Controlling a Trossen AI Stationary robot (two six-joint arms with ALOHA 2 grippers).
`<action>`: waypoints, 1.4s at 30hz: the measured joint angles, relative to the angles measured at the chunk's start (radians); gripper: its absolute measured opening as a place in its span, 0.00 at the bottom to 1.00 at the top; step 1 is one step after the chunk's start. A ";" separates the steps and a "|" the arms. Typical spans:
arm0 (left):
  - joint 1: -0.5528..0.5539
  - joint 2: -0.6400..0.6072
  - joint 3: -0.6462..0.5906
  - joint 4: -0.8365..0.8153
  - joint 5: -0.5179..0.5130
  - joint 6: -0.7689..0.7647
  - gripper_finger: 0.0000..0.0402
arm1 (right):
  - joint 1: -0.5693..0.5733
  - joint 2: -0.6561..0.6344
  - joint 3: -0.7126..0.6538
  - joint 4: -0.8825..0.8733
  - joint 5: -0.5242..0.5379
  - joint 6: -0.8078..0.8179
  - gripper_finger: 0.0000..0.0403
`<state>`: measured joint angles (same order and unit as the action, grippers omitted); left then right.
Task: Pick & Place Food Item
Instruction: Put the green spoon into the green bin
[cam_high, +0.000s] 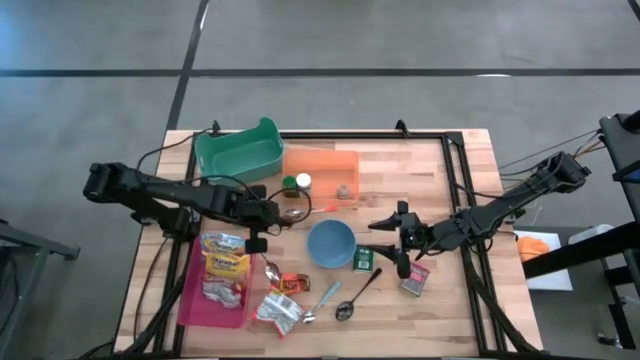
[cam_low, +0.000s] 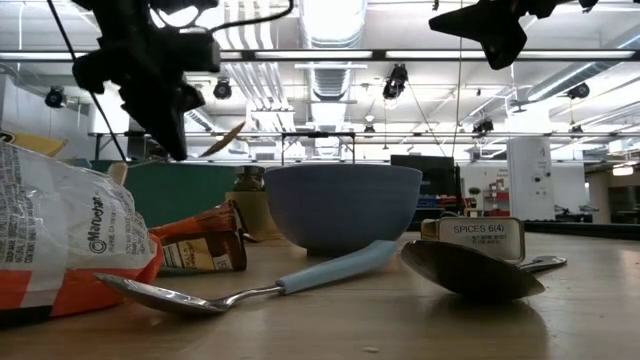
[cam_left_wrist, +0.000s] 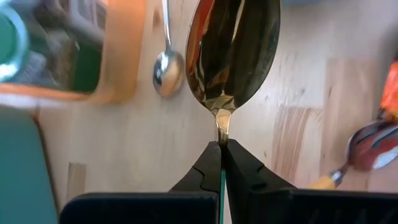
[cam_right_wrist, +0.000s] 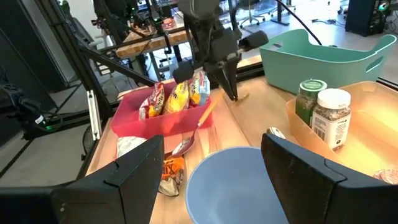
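From above you have two arms, one blue bowl (cam_high: 331, 243) at centre and four loose spoons on the surface. Your left hand (cam_high: 262, 214) is clenched on a gold spoon (cam_left_wrist: 233, 43), glossy and hanging mid-frame in its wrist view. Your right hand (cam_high: 398, 240), centre-right, is released.

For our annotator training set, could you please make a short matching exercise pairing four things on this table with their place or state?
Column one:
1. gold spoon
2. blue bowl
3. spice jars
4. right gripper

Column two:
A. standing in the orange tray
B. open, beside the bowl
C. pinched by the left gripper
D. on the bare wood, mid-table

Pairs: 1-C, 2-D, 3-A, 4-B
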<state>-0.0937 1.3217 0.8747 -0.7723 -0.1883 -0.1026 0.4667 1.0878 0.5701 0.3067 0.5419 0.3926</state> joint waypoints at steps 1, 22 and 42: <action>0.000 0.007 -0.008 0.001 0.000 -0.001 0.00 | 0.000 0.000 0.000 0.000 0.000 0.000 0.66; 0.033 0.018 0.001 -0.015 -0.131 0.026 0.00 | 0.000 0.000 0.000 0.010 -0.001 -0.004 0.66; 0.579 0.017 0.303 -0.214 -0.036 0.315 0.00 | 0.000 0.000 0.000 0.008 -0.003 -0.001 0.66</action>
<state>0.4855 1.3384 1.1774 -0.9860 -0.2241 0.2127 0.4667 1.0882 0.5701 0.3149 0.5388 0.3912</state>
